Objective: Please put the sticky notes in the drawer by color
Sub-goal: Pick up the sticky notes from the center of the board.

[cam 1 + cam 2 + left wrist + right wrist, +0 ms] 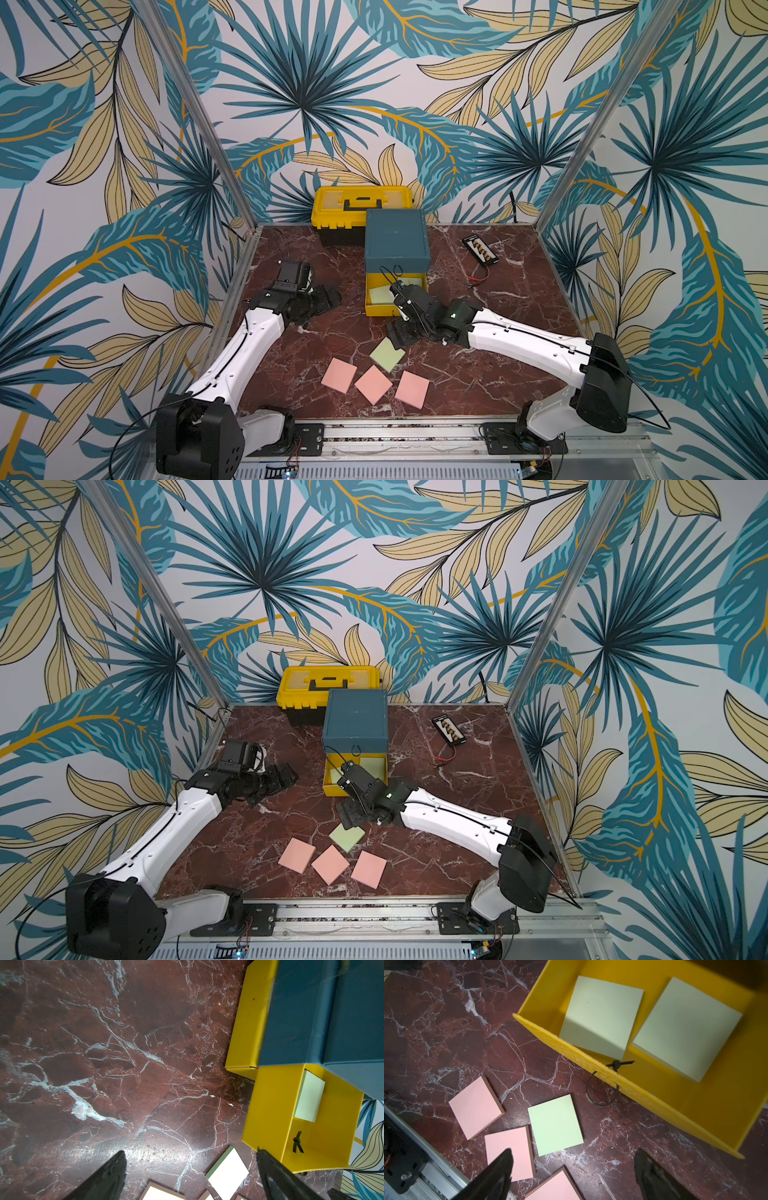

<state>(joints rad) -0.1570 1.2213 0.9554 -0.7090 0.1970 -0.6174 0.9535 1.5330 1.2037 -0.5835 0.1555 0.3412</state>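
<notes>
- The booth was papered in teal-and-tan palm-leaf wallpaper; the work surface was a red-brown marbled table.
- The drawer cabinet, a teal box, stood mid-table toward the back wall, with a yellow toolbox just behind it.
- One yellow drawer was pulled out toward the arms, a black loop pull tied through its front wall. It was presumably left open to take the greens.
- Two green pads lay side by side inside it; one looked tipped against a wall.
- The third green pad lay flat on the table, between the drawer front and the pinks.
- Three pink pads sat in a loose row near the front edge, unsorted.
- The right tool hung above the loose green pad, jaws spread wide and pinching nothing. I judged it lined up for that pick.
- The left tool hung well above bare table to the left of the cabinet, jaws spread and empty (likely kept clear of the other arm).
- No blue pads were in view, and I could not tell where they were.
- For writing, a small black board with yellow connectors and red and black leads carried a pale strip too small to read. No brand was legible anywhere.
</notes>
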